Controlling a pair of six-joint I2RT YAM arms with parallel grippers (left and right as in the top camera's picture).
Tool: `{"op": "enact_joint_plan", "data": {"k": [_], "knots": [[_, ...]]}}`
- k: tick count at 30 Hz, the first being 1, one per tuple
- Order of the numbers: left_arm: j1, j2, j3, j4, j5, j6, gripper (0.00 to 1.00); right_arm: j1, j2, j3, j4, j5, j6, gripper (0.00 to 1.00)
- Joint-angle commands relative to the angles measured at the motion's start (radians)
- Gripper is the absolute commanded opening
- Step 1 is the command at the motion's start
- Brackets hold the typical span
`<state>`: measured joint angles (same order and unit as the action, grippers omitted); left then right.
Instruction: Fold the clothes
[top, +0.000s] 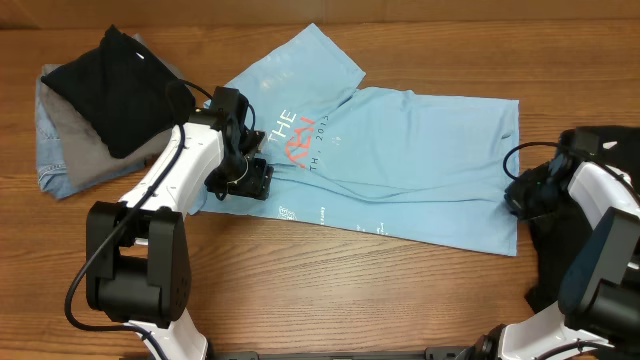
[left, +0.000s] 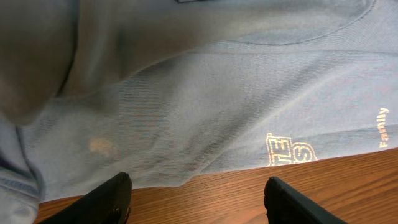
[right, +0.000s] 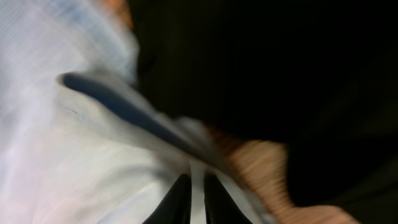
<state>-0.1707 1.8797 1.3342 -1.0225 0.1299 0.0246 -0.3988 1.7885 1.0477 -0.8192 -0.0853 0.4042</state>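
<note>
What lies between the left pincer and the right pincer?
The light blue T-shirt, spread from left pincer to right pincer, in the overhead view.

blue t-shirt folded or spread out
Partly folded: the T-shirt lies lengthwise on the table with one layer turned over, cutting across the chest lettering. It is not yet a compact fold.

Looks like a robot lab or test bench. A wood-grain desk (top: 330, 290) fills the overhead view. Two jointed machine arms stand at its near edge, the left arm (top: 175, 170) and the right arm (top: 600, 190), with a black cable (top: 506, 158) looping loose. One light blue T-shirt (top: 420, 160) is spread out, and a garment pile (top: 90, 110) sits far left.
</note>
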Motion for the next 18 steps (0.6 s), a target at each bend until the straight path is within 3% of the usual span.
{"op": "enact_joint_plan", "data": {"k": [1,3,5,9,14,18], "knots": [[-0.006,0.01,0.001,-0.002,-0.029,-0.002,0.72,-0.021,-0.017,0.02,-0.002,0.072,0.061,0.11],[-0.006,0.01,0.001,-0.001,-0.029,-0.002,0.72,-0.023,-0.023,0.022,0.0,0.002,0.031,0.11],[-0.006,0.01,0.001,0.002,-0.029,-0.002,0.72,-0.023,-0.042,0.024,0.023,-0.189,-0.106,0.14],[-0.006,0.01,0.001,0.002,-0.029,-0.002,0.73,0.025,-0.141,0.037,-0.044,-0.584,-0.333,0.27],[-0.006,0.01,0.001,0.018,-0.019,-0.003,0.77,0.195,-0.181,0.035,-0.103,-0.573,-0.335,0.42],[-0.006,0.01,0.001,0.04,0.075,-0.003,0.79,0.382,-0.15,0.031,-0.044,-0.426,-0.298,0.54]]}}
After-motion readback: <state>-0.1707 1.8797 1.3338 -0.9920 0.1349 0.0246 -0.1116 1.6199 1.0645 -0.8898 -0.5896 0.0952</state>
